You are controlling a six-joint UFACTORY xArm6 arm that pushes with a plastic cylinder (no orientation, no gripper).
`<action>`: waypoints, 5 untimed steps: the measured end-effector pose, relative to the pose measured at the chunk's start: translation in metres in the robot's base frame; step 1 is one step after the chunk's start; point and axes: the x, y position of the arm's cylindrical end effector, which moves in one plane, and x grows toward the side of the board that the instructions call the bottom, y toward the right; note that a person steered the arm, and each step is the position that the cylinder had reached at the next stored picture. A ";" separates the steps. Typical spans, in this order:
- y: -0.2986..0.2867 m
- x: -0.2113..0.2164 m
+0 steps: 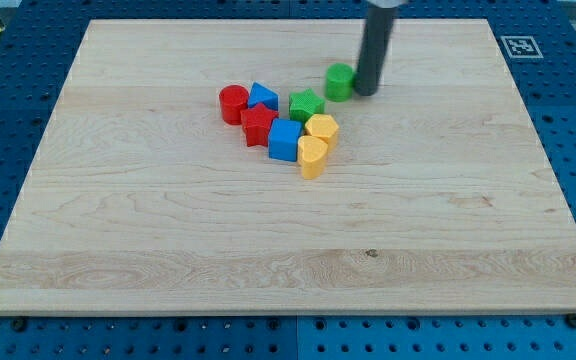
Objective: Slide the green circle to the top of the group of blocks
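Note:
The green circle (339, 81) sits on the wooden board, at the upper right of the block group. My tip (366, 92) stands right against the circle's right side. The group lies to the lower left: a red circle (233, 103), a blue triangle (263, 97), a green star (306, 105), a red star (259, 125), a blue cube (285, 140), a yellow hexagon (321, 128) and a yellow heart (312, 156). The green circle is a small gap away from the green star.
The wooden board (168, 230) lies on a blue pegboard table (8, 120). A fiducial marker (521, 46) sits at the board's upper right corner.

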 end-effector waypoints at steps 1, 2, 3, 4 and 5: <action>-0.029 -0.002; -0.012 -0.021; -0.021 -0.038; -0.060 -0.036; -0.101 -0.027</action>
